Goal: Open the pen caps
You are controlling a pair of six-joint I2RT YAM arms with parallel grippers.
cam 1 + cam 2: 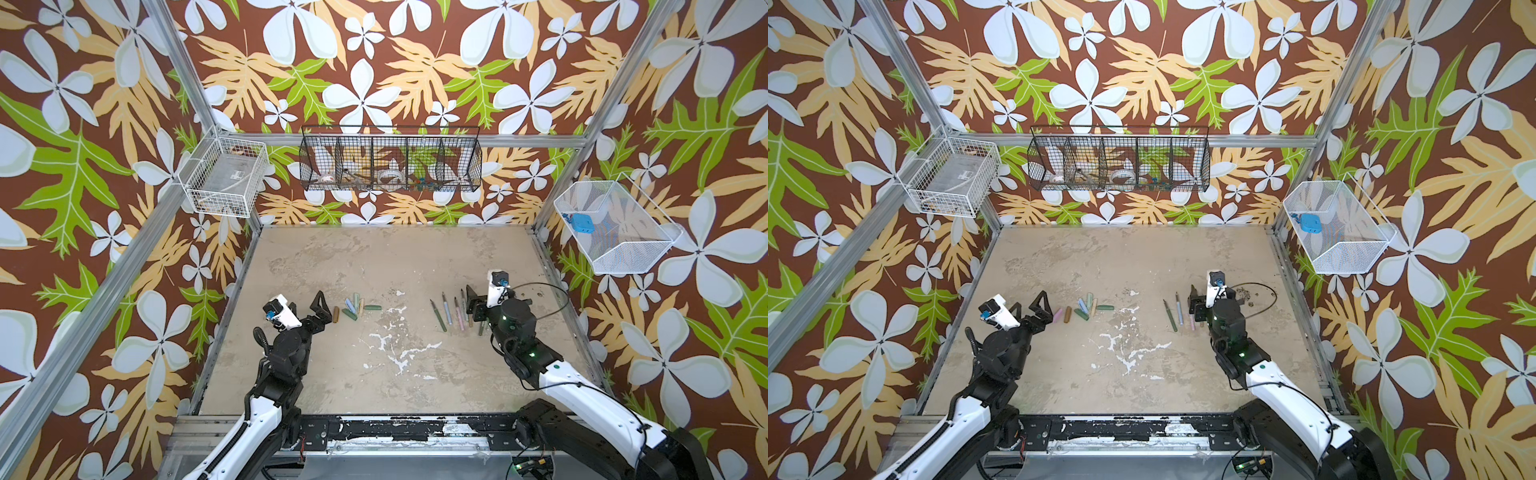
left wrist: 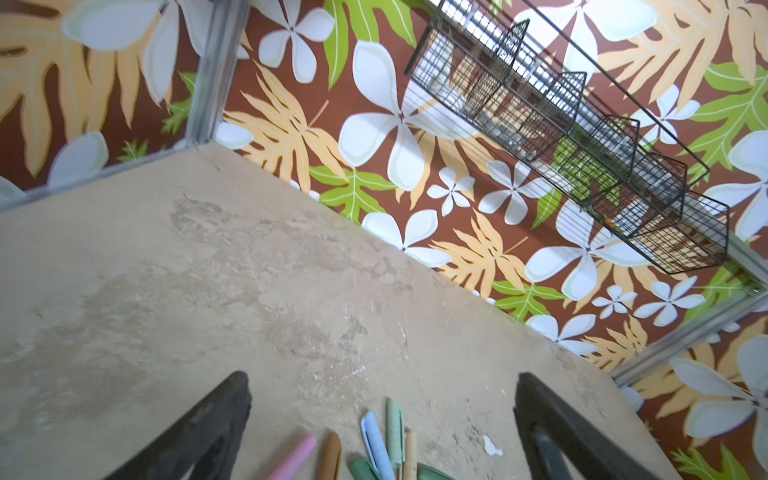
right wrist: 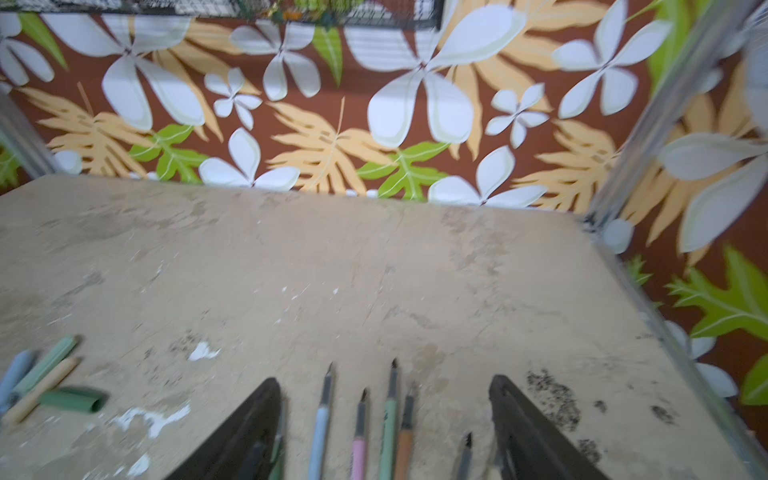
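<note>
left gripper (image 2: pixel 382 376) wide | right gripper (image 3: pixel 384 379) wide, above pens (image 3: pixel 388 428) | caps (image 2: pixel 395 432) long axis mostly toward back wall | dark green cap (image 3: pixel 72 400) crosswise | pens tips toward back wall

The tabletop (image 1: pixel 374 257) is mottled beige with chipped white patches. The pen caps (image 1: pixel 351 306) toward its left edge are brown, pink, light blue, pale green, beige and dark green. The pens (image 1: pixel 449 316) toward its right edge are green, light blue, pink and orange-brown, with dark tips. The walls (image 1: pixel 374 62) are brown, patterned with white flowers and tan and green leaves.
</note>
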